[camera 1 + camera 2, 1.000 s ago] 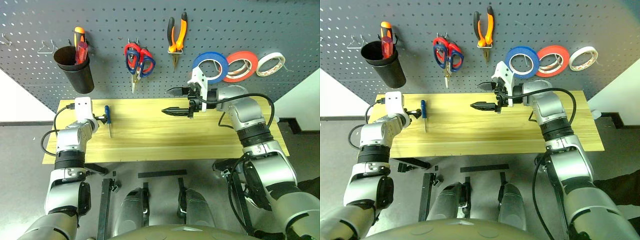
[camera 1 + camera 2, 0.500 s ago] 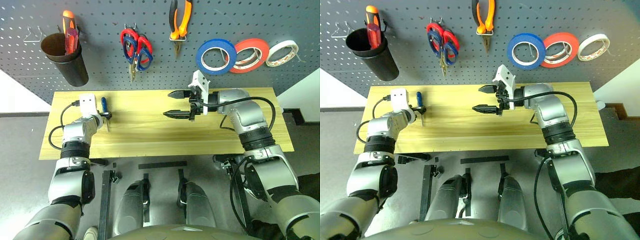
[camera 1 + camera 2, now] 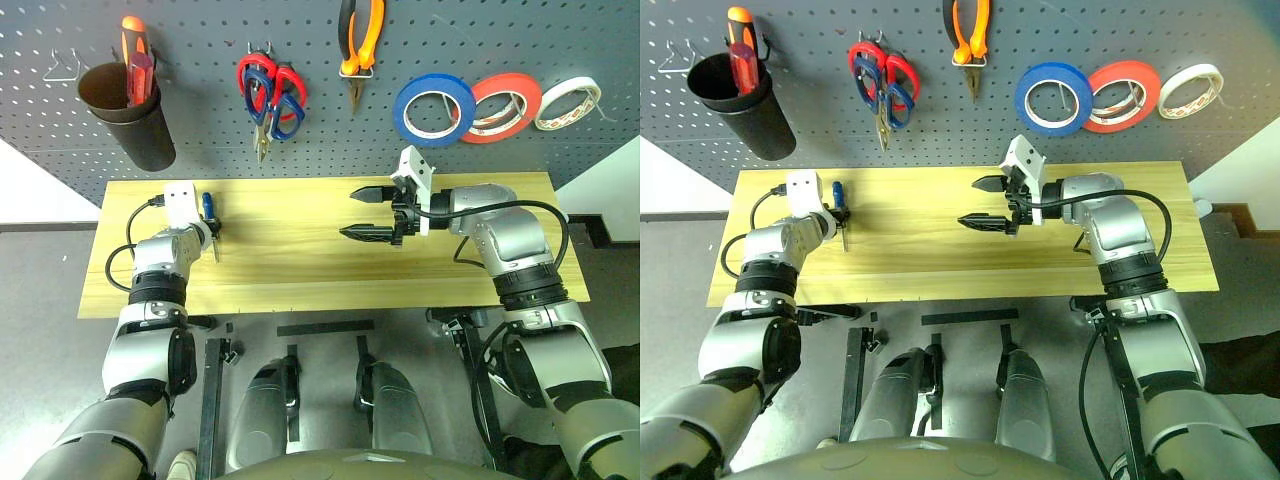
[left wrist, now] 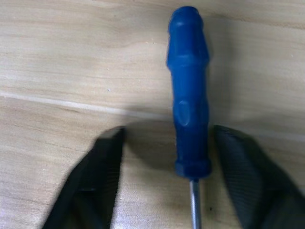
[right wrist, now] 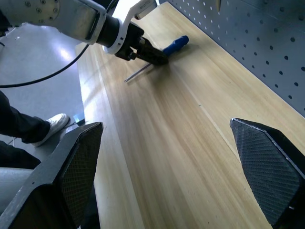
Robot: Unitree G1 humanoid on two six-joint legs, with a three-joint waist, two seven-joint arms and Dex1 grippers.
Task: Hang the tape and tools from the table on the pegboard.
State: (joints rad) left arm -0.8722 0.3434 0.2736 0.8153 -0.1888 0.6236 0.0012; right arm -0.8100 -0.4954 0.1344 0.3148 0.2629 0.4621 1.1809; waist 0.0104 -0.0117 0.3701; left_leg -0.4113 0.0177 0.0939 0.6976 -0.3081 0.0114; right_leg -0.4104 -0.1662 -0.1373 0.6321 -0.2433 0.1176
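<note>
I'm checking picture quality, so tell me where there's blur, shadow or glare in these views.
Left wrist view: fingers soft-edged, dark shadow beside the blue screwdriver. Right wrist view: bright glare on the table and floor, near fingers slightly blurred. Head views: evenly lit, sharp.

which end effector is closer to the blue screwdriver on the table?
Left. The left end effector straddles the blue screwdriver, one finger on each side of its handle. The right end effector hangs open over the middle of the table, well off to the screwdriver's right.

screwdriver (image 4: 189, 119) | blue handle, flat on table (image 3: 300, 270) | others hung, seemingly, on pegboard (image 3: 300, 150)
</note>
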